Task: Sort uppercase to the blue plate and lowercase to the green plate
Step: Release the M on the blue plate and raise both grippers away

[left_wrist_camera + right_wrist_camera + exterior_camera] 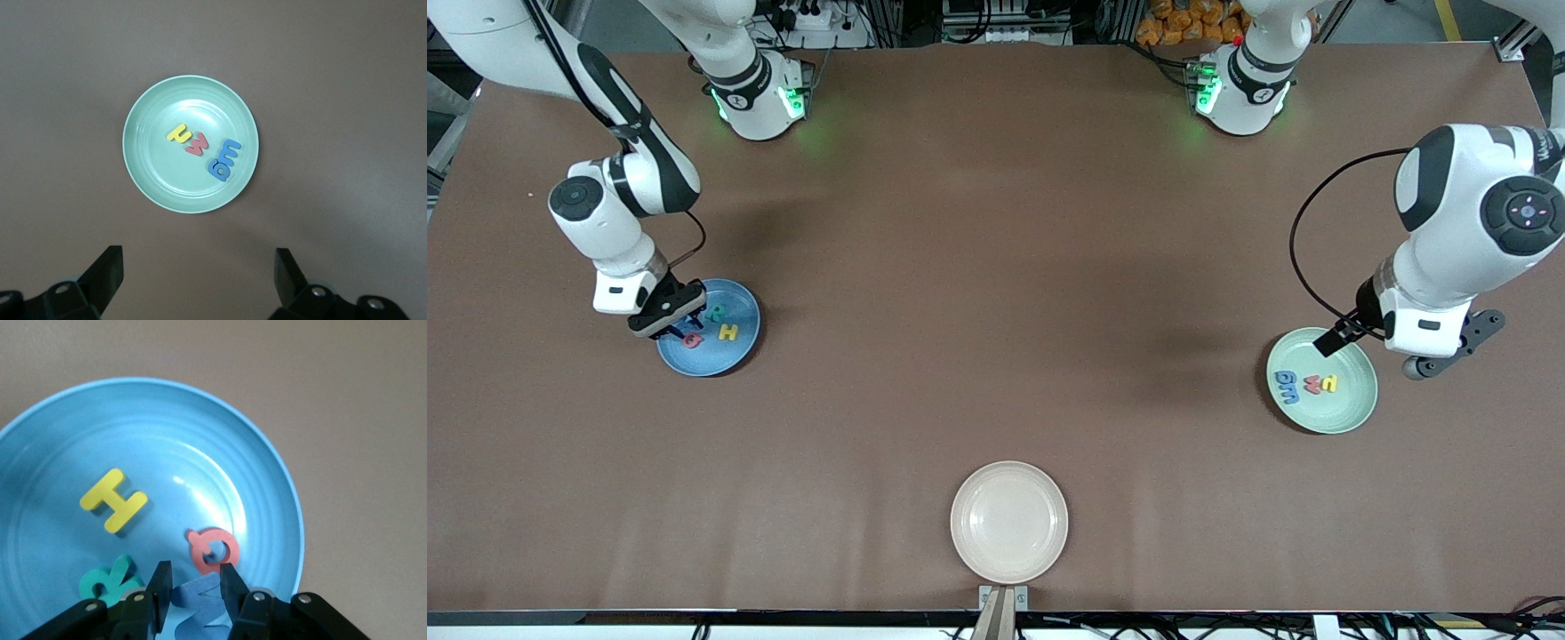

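The blue plate (725,360) (167,433) lies at the right arm's end of the table. On it rest a teal R (715,314) (107,581), a yellow H (728,332) (113,500) and a red Q (692,340) (213,550). My right gripper (680,327) (195,577) hangs low over this plate, shut on a blue M (200,603). The green plate (1343,413) (167,180) at the left arm's end holds a yellow letter (1328,383) (179,133), a red one (1312,384) (197,145) and two touching blue ones (1287,388) (225,160). My left gripper (1378,348) (200,267) waits open and empty above that plate's edge.
A cream plate (1009,523) with nothing in it sits near the table's front edge, midway between the arms. The brown table (996,267) stretches bare between the plates.
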Tool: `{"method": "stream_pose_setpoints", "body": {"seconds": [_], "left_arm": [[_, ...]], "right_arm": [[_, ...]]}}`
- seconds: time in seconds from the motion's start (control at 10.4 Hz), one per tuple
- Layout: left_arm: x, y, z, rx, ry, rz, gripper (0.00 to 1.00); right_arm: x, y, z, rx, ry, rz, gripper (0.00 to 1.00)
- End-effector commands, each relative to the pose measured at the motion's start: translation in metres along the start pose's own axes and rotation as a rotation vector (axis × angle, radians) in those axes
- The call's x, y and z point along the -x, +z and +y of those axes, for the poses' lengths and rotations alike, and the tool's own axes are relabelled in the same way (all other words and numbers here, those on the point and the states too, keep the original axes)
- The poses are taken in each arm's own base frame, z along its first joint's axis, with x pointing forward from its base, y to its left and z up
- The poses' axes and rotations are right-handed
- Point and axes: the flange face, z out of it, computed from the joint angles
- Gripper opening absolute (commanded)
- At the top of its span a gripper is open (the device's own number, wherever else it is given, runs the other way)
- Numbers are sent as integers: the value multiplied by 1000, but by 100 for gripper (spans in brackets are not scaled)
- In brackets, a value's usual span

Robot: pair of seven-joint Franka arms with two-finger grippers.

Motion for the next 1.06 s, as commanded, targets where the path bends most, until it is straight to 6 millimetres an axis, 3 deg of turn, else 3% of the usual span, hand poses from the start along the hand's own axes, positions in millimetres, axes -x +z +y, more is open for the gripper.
{"method": "stream_pose_setpoints", "body": {"seconds": [0.0,0.1,0.19,0.38,0.58,0.77,0.96], "left_arm": [[2,-32,-18,58,63,-10,100],[-5,-47,-33,100,101,-22,100],[-9,-66,-43,105,209,-25,100],[-14,-110,-49,94,364,-12,100],[-15,-144,-51,88,390,15,100],[-6,-175,-57,75,498,-9,100],[1,-203,-58,75,546,-23,100]], "right_arm": [[9,-8,-3,8,-11,-9,48],[8,-8,-4,1,-6,-20,67],[6,-8,-4,0,-7,-25,75],[-4,-12,-8,5,18,-15,75],[-35,-31,-30,19,151,-75,73],[-62,-60,-40,43,189,-144,73],[-87,-97,-33,-53,375,-227,80]]}}
